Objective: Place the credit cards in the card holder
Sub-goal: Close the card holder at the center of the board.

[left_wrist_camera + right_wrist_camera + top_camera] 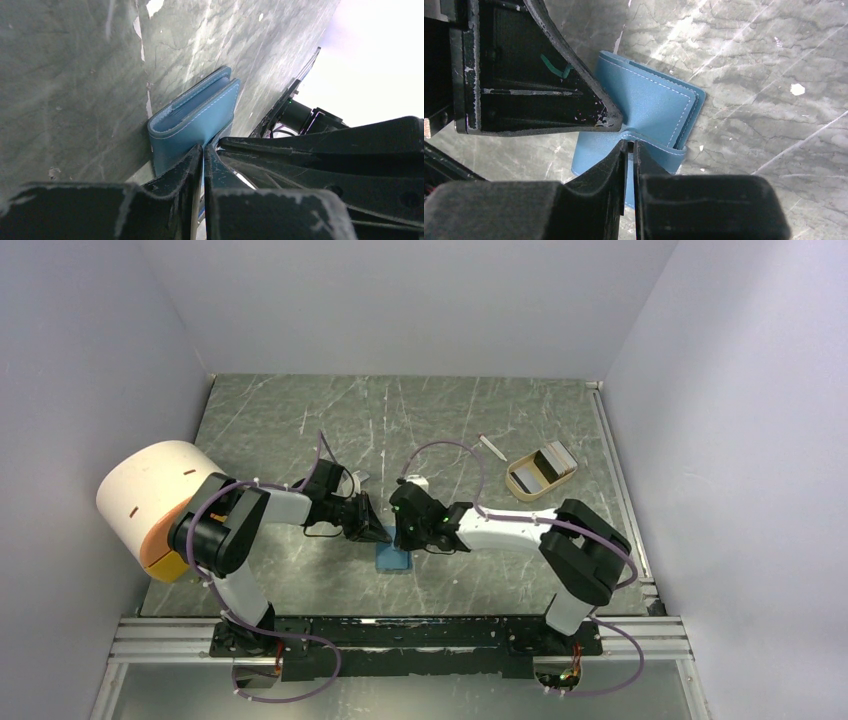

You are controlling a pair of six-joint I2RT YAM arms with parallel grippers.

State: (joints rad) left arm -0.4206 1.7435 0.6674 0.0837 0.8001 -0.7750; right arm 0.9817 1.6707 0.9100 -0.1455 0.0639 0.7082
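Observation:
The teal-blue card holder (392, 560) lies on the table near the front, between both grippers. My left gripper (375, 531) is shut on one flap of it; in the left wrist view its jaws (203, 148) pinch the card holder (192, 117) at the near edge. My right gripper (405, 532) is shut on another flap; in the right wrist view its jaws (629, 143) pinch the card holder (651, 107), which gapes slightly. The credit cards (545, 465), one dark and some pale, stand in a tan tray (520, 483) at the back right.
A thin white stick (490, 448) lies left of the tan tray. A large white and orange cylinder (150, 502) sits at the left table edge. The left gripper's body (524, 75) crowds the right wrist view. Grey walls enclose the table.

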